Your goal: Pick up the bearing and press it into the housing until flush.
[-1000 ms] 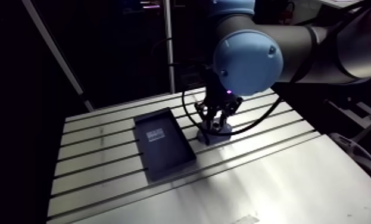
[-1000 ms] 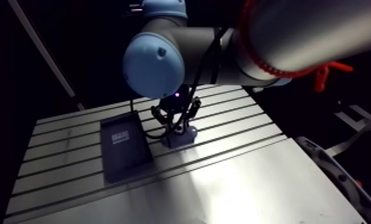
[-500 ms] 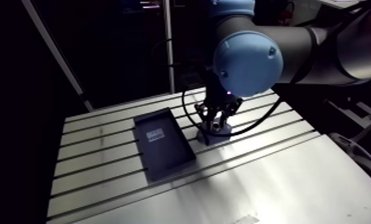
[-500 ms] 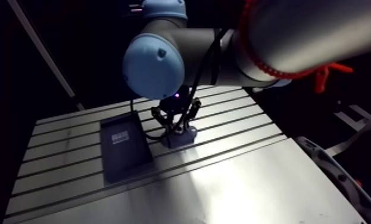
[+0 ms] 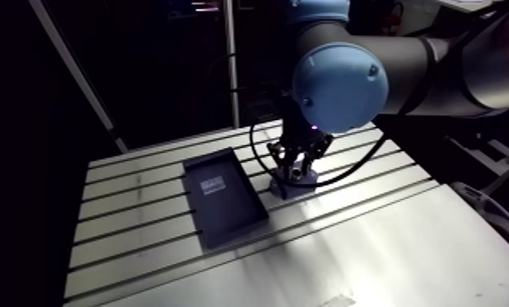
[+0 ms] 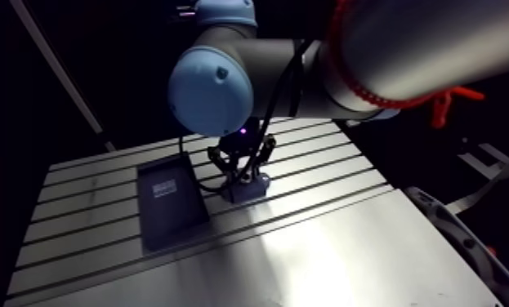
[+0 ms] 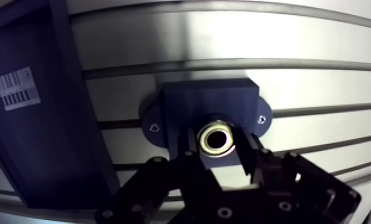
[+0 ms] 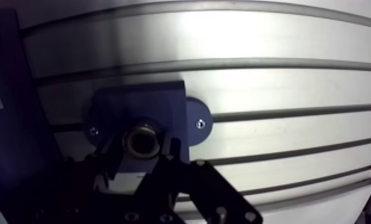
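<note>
Arm view: claw [image 5: 295,170] low over housing [image 5: 282,191] mid-worktop [image 5: 372,245], dark tray [image 5: 225,200] just beside it. Wrist view: claw narrow, looks pinched on bearing [image 7: 217,138], which sits in the housing bore. Best press straight down, no tilt, till flush. Tray side tight; bare worktop toward the near edge.

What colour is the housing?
The housing is dark navy blue, clearest in the wrist view.
</note>
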Controlling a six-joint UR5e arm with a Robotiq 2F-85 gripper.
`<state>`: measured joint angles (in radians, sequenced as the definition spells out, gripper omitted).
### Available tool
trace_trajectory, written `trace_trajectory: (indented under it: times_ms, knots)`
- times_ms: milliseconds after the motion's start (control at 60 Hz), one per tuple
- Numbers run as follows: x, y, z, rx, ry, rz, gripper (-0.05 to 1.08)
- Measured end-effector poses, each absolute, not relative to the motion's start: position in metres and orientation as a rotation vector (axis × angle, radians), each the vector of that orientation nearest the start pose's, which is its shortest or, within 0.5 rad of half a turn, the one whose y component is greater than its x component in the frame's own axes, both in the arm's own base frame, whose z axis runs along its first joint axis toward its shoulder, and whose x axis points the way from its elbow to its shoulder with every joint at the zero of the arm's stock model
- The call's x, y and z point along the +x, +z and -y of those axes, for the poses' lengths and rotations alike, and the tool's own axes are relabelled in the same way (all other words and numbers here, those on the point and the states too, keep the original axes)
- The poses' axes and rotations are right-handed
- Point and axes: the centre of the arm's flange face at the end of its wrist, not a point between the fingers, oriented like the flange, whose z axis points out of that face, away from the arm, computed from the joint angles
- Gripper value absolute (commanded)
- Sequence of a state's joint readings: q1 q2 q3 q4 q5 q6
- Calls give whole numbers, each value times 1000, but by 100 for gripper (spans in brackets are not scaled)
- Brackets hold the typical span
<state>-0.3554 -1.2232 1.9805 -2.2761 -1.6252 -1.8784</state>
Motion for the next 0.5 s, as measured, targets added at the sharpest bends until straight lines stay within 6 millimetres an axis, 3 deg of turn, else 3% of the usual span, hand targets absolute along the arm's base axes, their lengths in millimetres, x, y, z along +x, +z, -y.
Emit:
trace_trajectory:
  times_ms: [500]
  knots:
    - [-534,186,-61,68,49,-3070,65]
